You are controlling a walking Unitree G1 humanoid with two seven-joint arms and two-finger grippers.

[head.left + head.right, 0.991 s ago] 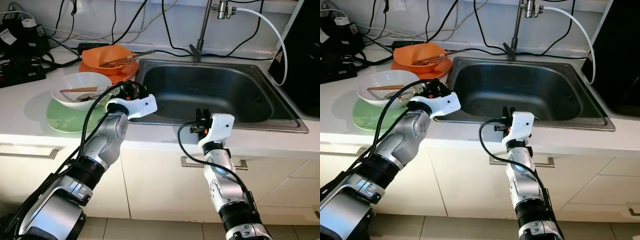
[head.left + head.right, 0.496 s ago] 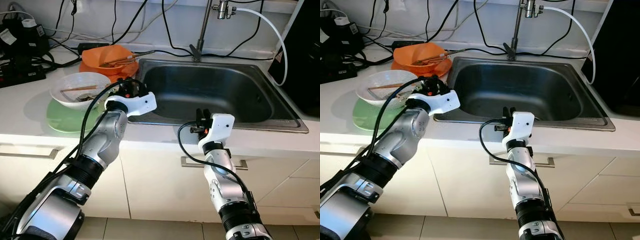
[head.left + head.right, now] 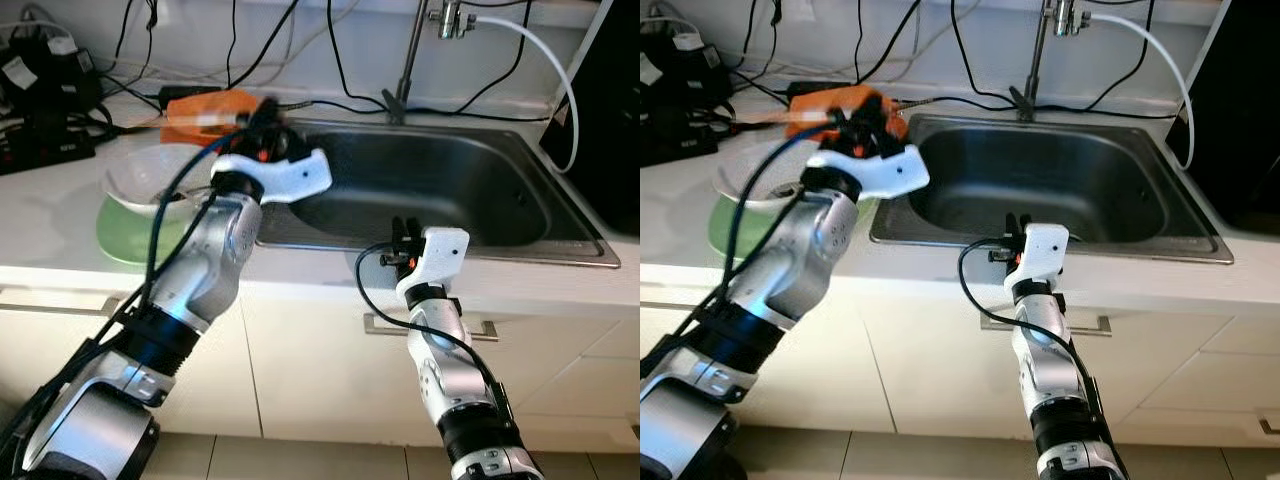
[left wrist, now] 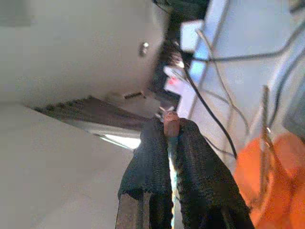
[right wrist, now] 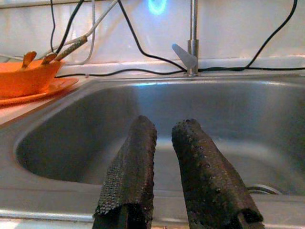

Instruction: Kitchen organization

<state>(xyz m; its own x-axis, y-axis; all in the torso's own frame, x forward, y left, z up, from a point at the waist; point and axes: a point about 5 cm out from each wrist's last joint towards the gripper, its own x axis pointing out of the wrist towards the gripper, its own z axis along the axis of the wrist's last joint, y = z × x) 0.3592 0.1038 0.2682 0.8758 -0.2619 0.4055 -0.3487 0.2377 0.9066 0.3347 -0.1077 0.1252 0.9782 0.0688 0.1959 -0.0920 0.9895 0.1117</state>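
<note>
My left gripper [image 3: 262, 128] is raised above the counter, between the white bowl [image 3: 150, 178] and the sink's left corner, and it is blurred. In the left wrist view its fingers [image 4: 155, 143] are shut on a thin brown chopstick [image 4: 170, 125] whose tip pokes out between them. The white bowl sits on a green plate [image 3: 122, 235]. Behind it an orange bowl [image 3: 215, 108] holds more utensils. My right gripper [image 3: 405, 228] rests at the sink's front rim, open with a narrow gap and nothing in it [image 5: 164, 126].
The steel sink [image 3: 440, 200] lies in the middle of the counter, with the faucet [image 3: 405, 60] behind it and a white hose [image 3: 560, 75] at the right. Black cables and power strips [image 3: 40, 95] crowd the back left. Cabinet drawers [image 3: 560, 380] run below the counter.
My left gripper has lifted from the white bowl's rim up and toward the back, taking the chopstick with it. The right arm has not moved.
</note>
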